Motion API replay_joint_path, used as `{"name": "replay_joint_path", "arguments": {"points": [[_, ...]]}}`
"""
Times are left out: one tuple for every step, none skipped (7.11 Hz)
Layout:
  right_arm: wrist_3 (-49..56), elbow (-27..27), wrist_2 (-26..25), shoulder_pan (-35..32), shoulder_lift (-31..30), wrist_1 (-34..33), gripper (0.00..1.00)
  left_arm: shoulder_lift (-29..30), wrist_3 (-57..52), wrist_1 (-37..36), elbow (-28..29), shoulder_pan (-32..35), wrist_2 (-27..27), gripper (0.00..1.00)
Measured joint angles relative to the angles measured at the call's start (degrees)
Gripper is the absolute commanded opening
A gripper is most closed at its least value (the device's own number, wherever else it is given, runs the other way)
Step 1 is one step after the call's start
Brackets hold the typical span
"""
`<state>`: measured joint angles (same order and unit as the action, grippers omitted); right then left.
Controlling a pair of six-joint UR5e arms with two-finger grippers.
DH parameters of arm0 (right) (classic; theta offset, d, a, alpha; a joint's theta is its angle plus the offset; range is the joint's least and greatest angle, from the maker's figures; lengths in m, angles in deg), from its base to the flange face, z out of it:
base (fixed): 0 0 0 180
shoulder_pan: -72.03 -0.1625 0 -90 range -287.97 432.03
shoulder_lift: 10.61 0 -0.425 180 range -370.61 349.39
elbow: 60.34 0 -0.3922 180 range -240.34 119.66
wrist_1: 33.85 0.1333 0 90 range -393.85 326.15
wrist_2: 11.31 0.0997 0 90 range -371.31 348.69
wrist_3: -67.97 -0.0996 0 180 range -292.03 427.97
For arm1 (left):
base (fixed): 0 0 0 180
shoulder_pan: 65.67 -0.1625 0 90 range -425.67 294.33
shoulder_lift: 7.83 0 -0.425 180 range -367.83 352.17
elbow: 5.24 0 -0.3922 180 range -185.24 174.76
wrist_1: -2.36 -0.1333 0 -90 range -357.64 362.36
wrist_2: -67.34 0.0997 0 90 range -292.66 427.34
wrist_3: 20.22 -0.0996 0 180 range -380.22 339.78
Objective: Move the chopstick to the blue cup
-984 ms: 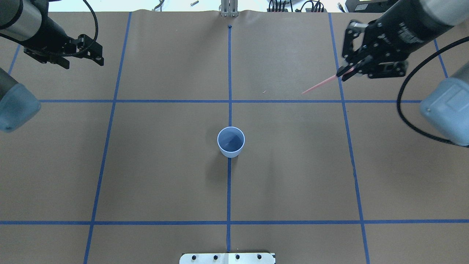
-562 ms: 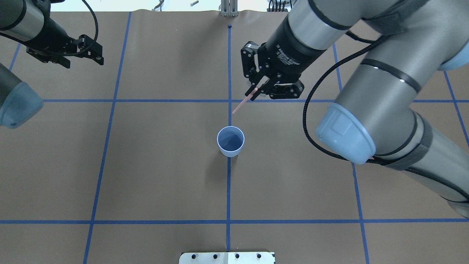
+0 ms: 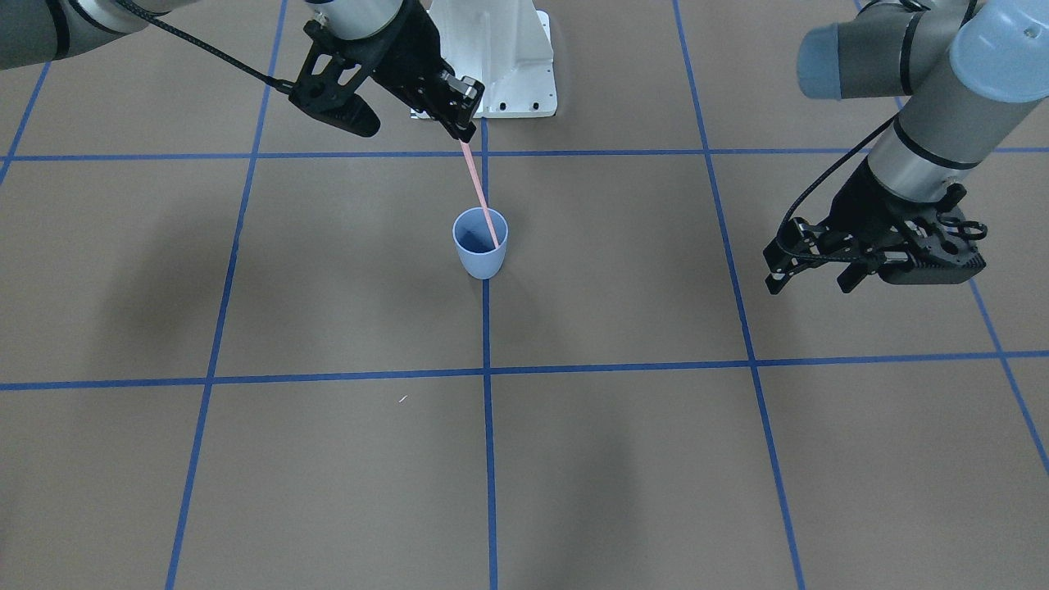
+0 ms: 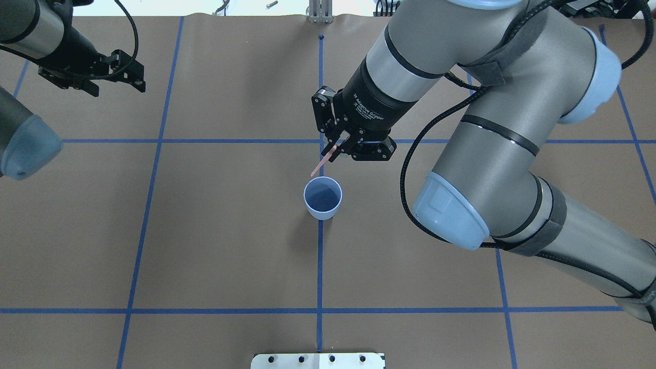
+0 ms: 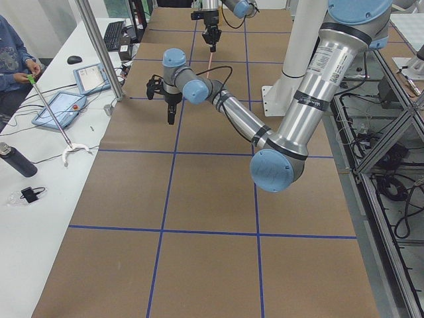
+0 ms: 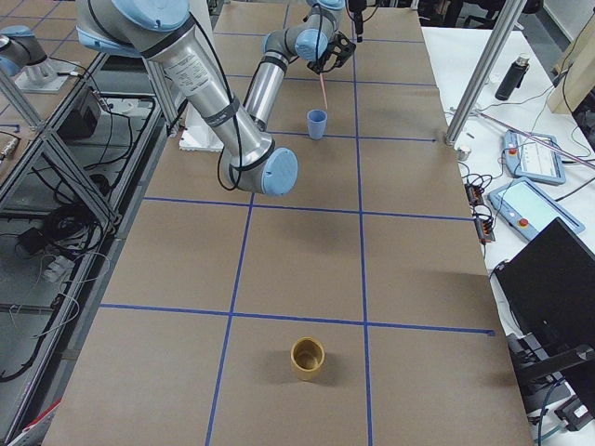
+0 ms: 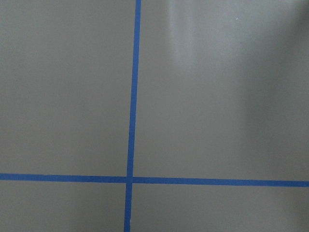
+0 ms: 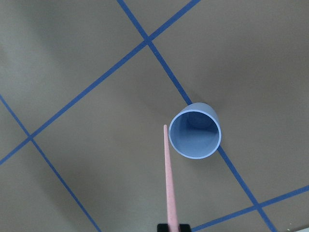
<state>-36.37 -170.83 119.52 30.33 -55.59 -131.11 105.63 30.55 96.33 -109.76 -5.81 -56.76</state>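
Observation:
The blue cup [image 4: 323, 200] stands upright at the table's centre on a blue tape line; it also shows in the front view [image 3: 479, 260] and the right wrist view [image 8: 195, 130]. My right gripper [image 4: 338, 147] is shut on one end of the pale pink chopstick [image 4: 322, 163] and holds it tilted downward above the table. Its free tip hangs just beside the cup's far rim, slightly above it. In the right wrist view the chopstick [image 8: 170, 179] ends just left of the rim. My left gripper [image 4: 118, 88] is open and empty at the far left, well away.
Blue tape lines [image 4: 154, 141] grid the brown table. A white mounting plate [image 4: 318, 360] sits at the near edge. A tan cup [image 6: 308, 358] stands far off toward my right end. Operators' desks [image 5: 40, 165] border the far side.
My right arm has swung from the far right to the centre with the chopstick, and its tip now sits close to the cup's rim. My left arm has not moved.

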Motion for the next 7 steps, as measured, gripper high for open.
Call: {"name": "replay_joint_path", "arguments": {"points": [[0.0, -0.5, 0.1, 0.1, -0.5, -0.1, 0.00, 0.0, 0.0, 0.0, 0.0, 0.0, 0.0, 0.98], [-0.1, -0.7, 0.0, 0.5, -1.4, -0.1, 0.00, 0.0, 0.0, 0.0, 0.0, -0.1, 0.0, 0.98], [-0.1, -0.7, -0.2, 1.2, -2.2, -0.1, 0.07, 0.0, 0.0, 0.0, 0.1, -0.1, 0.0, 0.98], [0.0, -0.5, -0.4, 1.9, -2.8, 0.0, 0.36, 0.0, 0.1, 0.1, 0.1, -0.1, 0.0, 0.98], [0.2, -0.1, -0.8, 2.9, -3.4, 0.1, 0.39, 0.0, 0.1, 0.1, 0.1, -0.2, 0.0, 0.98], [0.3, 0.3, -1.8, 4.2, -3.9, 0.3, 0.58, 0.0, 0.1, 0.1, 0.1, -0.2, 0.0, 0.98], [0.4, 0.5, -2.7, 4.9, -4.1, 0.5, 1.00, 0.0, 0.2, 0.1, 0.1, -0.2, 0.0, 0.98]]}}
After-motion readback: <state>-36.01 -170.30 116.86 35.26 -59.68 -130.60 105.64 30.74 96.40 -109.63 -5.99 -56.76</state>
